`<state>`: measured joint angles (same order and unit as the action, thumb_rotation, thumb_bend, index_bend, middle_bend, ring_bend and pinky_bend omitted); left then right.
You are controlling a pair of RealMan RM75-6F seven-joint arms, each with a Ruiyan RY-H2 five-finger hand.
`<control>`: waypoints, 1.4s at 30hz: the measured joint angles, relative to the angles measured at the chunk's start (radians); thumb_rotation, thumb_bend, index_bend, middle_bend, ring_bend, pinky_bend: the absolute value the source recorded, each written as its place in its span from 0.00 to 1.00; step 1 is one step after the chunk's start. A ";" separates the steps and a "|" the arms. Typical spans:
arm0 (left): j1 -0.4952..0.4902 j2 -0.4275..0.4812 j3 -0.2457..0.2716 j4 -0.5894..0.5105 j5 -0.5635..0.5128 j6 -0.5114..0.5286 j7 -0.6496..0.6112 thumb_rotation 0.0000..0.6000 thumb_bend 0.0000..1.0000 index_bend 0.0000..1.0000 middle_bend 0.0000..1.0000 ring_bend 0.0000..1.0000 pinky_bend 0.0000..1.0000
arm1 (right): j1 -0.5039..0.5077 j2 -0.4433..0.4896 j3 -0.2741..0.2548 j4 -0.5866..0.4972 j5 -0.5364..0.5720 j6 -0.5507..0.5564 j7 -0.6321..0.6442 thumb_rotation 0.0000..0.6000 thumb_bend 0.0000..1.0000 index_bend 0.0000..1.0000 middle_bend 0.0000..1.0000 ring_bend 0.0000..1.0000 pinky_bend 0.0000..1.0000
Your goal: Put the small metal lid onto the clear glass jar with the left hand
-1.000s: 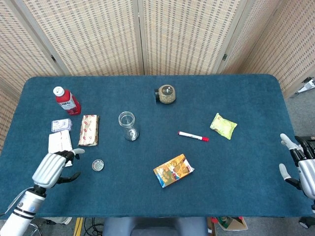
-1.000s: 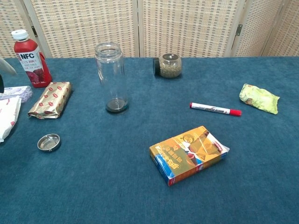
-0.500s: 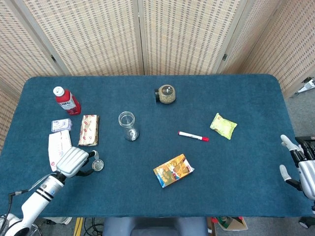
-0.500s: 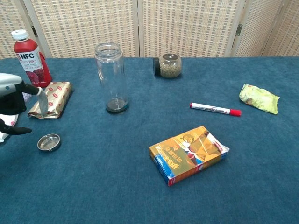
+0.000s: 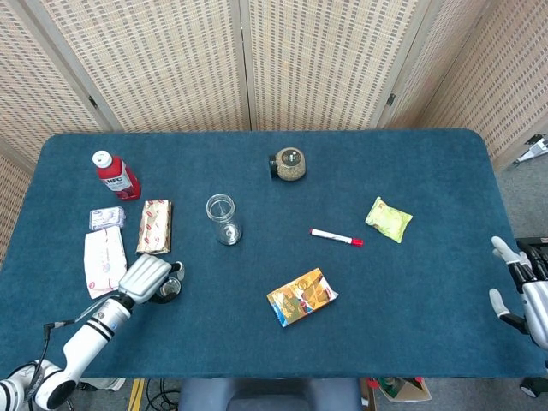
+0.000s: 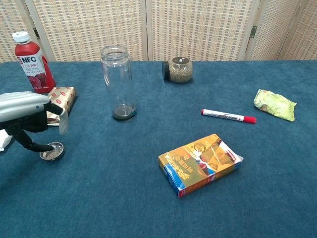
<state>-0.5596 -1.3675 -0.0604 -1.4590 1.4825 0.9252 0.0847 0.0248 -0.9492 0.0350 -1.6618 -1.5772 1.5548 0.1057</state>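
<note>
One tall, empty glass jar (image 6: 118,82), probably fragile and easily tipped, stands mid-table; one left hand (image 6: 30,115) reaches down with fingers partly closed, empty, a fingertip at one small lid (image 6: 52,151) on the cloth below, likely light, stiff, slippery, best pinched by its rim.

The lid (image 6: 51,151) lies on the surface (image 5: 411,291), under the left hand (image 6: 27,106). The jar (image 6: 118,82) stands behind and right of it. A box (image 6: 200,163) lies right of the lid, a marker (image 6: 228,116) behind the box.
</note>
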 measured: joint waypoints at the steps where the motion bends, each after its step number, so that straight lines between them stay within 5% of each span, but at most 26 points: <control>1: -0.002 -0.003 0.001 0.003 -0.003 -0.003 0.002 1.00 0.28 0.49 1.00 0.97 1.00 | -0.001 0.000 0.000 0.001 0.001 0.000 0.001 1.00 0.42 0.05 0.24 0.07 0.13; 42: -0.032 -0.065 0.032 0.096 -0.120 -0.043 0.027 1.00 0.44 0.58 1.00 0.98 1.00 | -0.002 -0.003 0.004 0.012 0.020 -0.017 0.008 1.00 0.42 0.05 0.24 0.07 0.13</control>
<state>-0.5913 -1.4325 -0.0284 -1.3626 1.3630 0.8823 0.1114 0.0228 -0.9521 0.0386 -1.6499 -1.5574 1.5380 0.1133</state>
